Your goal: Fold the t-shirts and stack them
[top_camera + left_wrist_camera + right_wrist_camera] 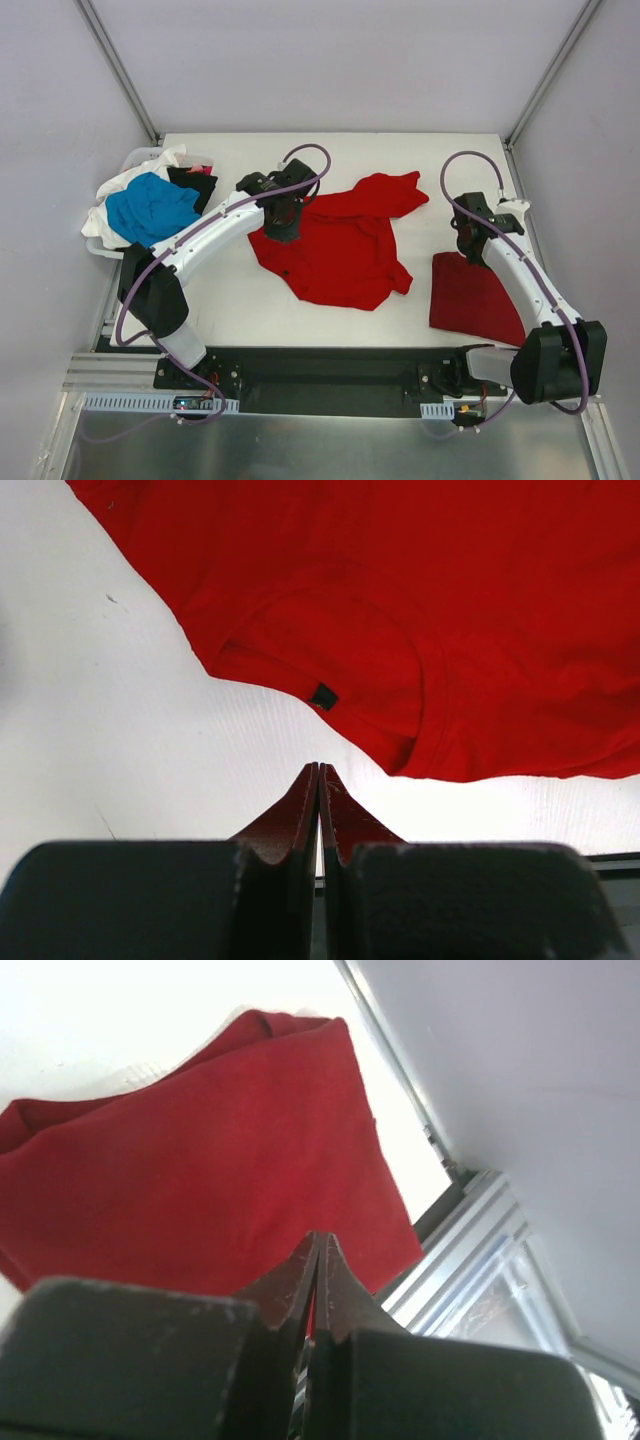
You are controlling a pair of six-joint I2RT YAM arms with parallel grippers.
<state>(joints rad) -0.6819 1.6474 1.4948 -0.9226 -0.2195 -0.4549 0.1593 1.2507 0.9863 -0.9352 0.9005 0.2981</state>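
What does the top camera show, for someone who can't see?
A crumpled red t-shirt lies in the middle of the table. A folded red t-shirt sits at right, a pile of blue, white and black shirts at left.

Nothing here carries writing, a brand or a number that I can read. The only label in sight is a small black tab (pixel 323 695) on the collar of the red t-shirt (pixel 450 600), just ahead of the left gripper (pixel 319 772). Its face looks plain dark, and it is too small to make out any print.
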